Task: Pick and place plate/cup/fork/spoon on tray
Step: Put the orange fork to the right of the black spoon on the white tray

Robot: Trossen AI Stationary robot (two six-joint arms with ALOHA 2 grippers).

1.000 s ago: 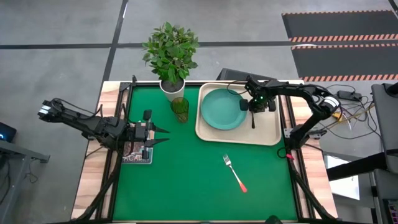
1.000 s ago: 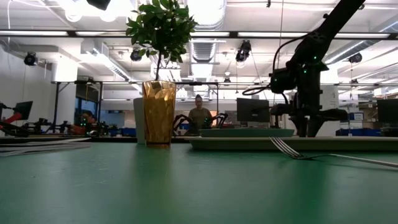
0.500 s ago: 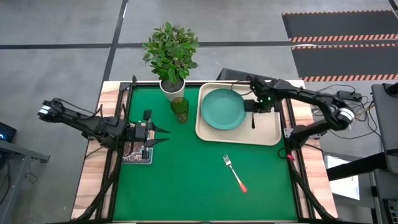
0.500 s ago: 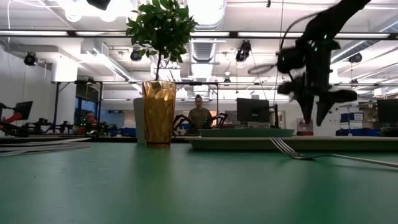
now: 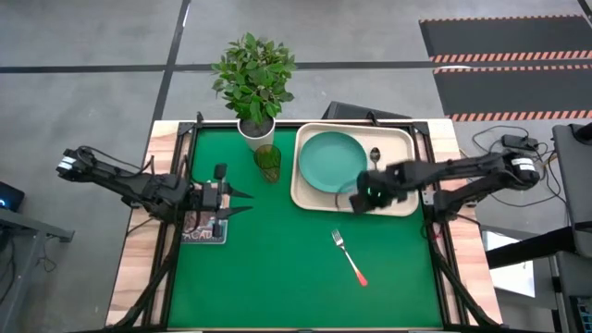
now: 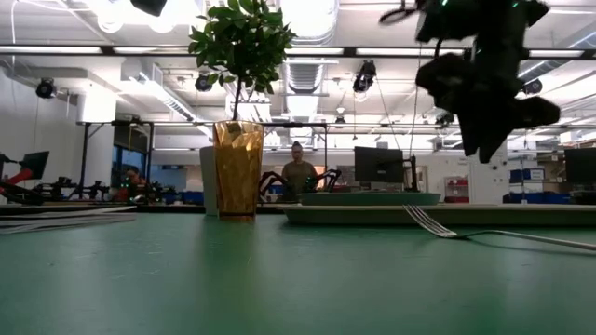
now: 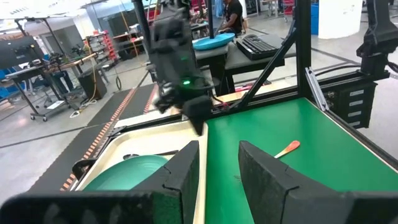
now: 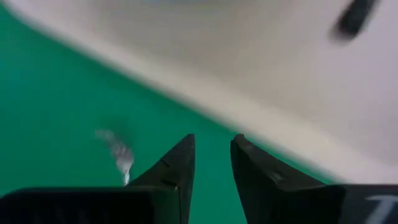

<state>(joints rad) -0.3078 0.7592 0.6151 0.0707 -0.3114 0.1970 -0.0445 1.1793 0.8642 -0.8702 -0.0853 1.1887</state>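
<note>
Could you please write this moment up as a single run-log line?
right gripper: empty, over tray front edge | plate, spoon: on tray | fork, cup: on table | left gripper: parked

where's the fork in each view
high: fork on the green mat, below the tray.
low: tines right of centre, handle running off right.
left wrist: orange handle on the mat, right.
right wrist: blurred tines, lower left.
Shared landmark: the tray's edge.
</note>
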